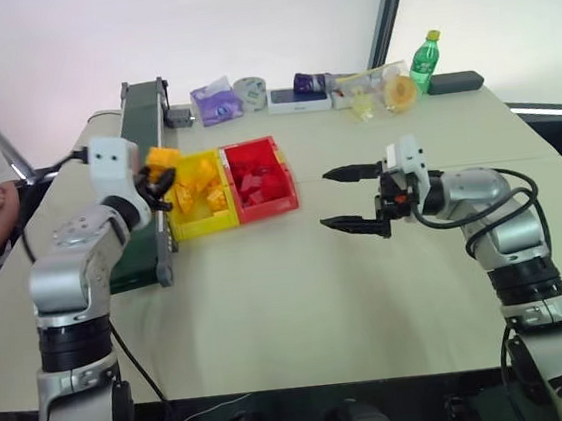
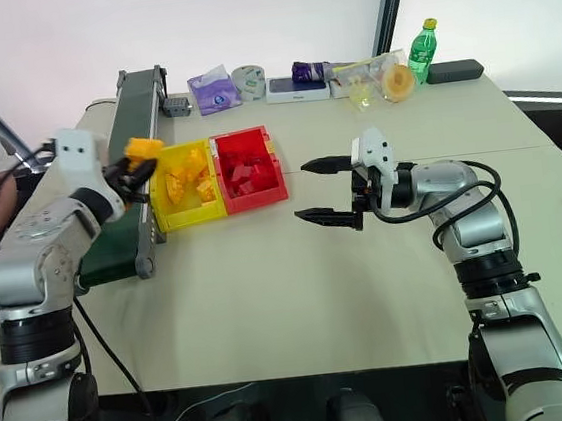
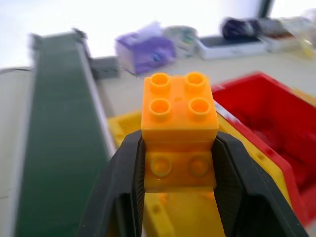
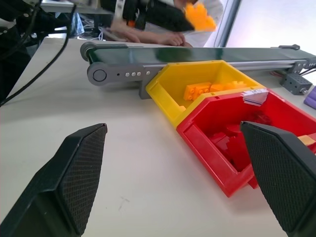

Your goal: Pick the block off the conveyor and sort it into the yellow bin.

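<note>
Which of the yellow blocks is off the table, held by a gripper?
The block clamped in the left gripper beside the yellow bin; the other yellow blocks lie inside that bin.

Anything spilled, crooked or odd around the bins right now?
Nothing stands out. The block sits squarely in the shut left gripper, above the conveyor's edge beside the yellow bin. No blocks lie loose on the table.

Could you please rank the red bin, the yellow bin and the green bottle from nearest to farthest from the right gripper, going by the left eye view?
From the right gripper:
1. Red bin, just to its left.
2. Yellow bin, joined beyond the red one.
3. Green bottle, at the table's far edge.
</note>
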